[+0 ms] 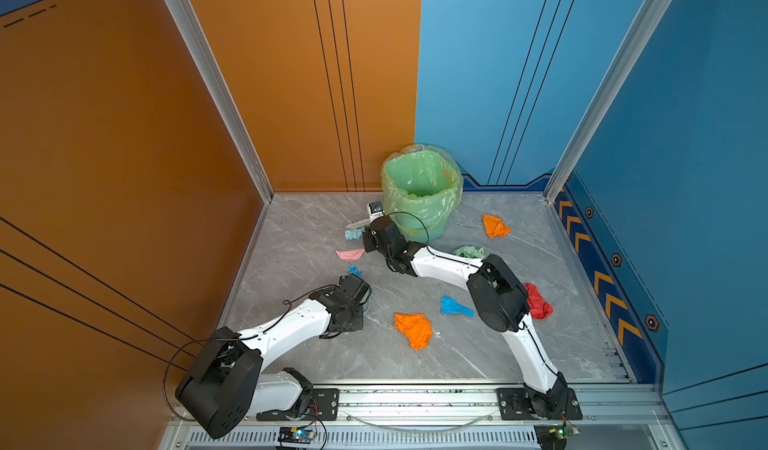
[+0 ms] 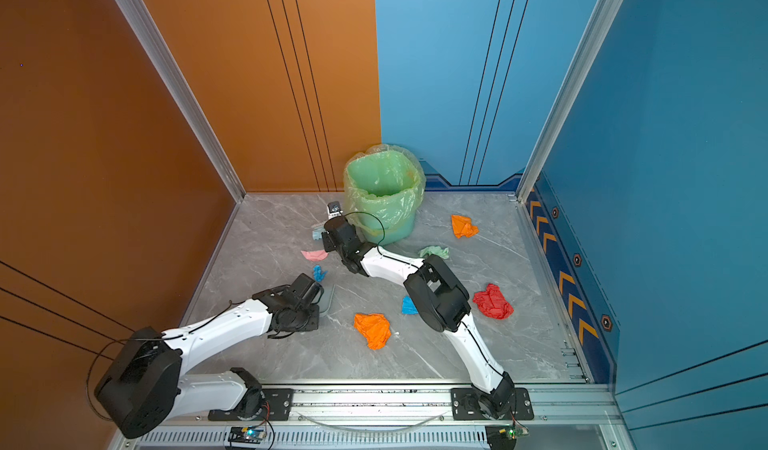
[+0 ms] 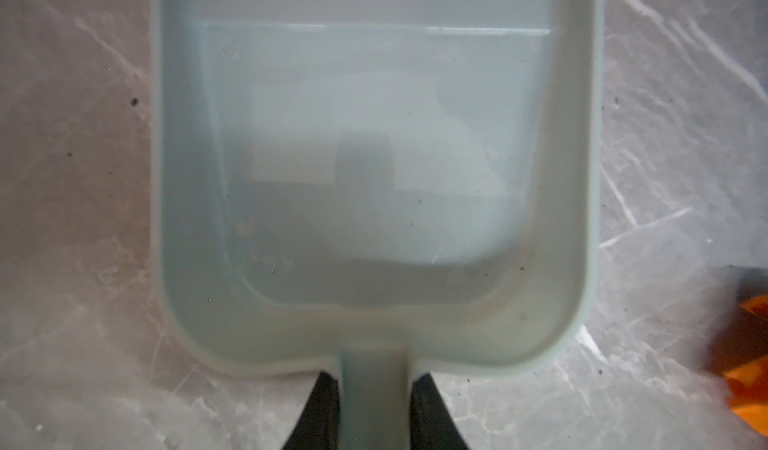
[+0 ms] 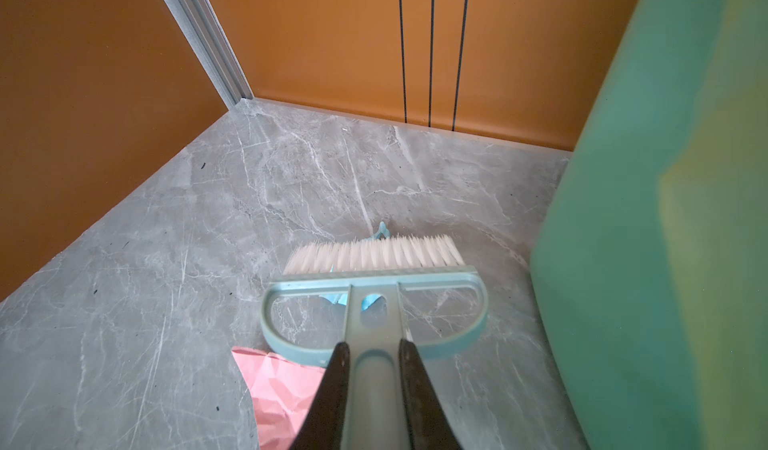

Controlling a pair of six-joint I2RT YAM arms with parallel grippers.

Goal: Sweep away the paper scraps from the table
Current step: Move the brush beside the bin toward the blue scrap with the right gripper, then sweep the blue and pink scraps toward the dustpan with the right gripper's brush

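Several paper scraps are lying scattered across the worktop.
— What are you holding?
— I'm watching my left gripper pinching the dustpan handle, pan lying flat. My right gripper is pinching the brush handle, bristles sitting over a light blue scrap beside the bin.

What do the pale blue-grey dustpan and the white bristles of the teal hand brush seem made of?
The pale blue-grey dustpan: likely moulded plastic, smooth, slightly glossy; its floor shows soft reflections. The white bristles of the teal hand brush: probably synthetic fibre, matte; straight, even tufts.
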